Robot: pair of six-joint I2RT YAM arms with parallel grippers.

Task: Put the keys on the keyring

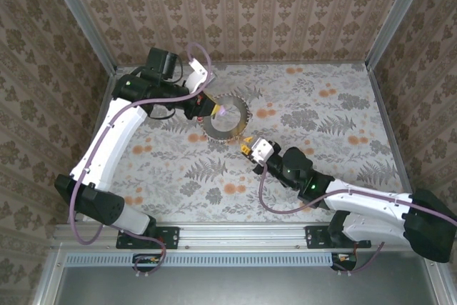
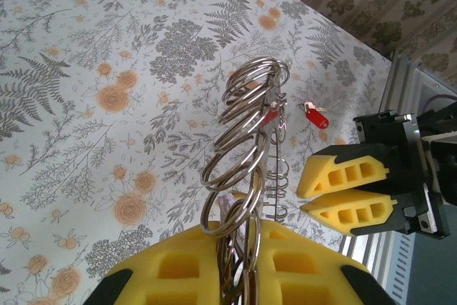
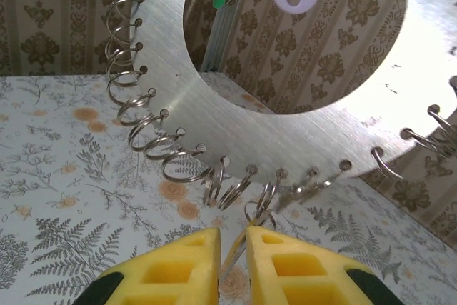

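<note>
Over the table (image 1: 343, 126), the keyring (image 3: 300, 133) is standing on edge. My left claw (image 2: 239, 266) is closing firmly on its rim. My right claw (image 3: 232, 255) is sitting nearly closed against the lower split rings; I cannot tell what it is pinching. A red key (image 2: 315, 116) is lying on the table.

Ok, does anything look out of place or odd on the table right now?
One thing: a red key lies loose on the table, apart from the keyring that the left gripper is clamped on. It probably needs picking up before it can go on. Nothing looks spilled or damaged.
</note>
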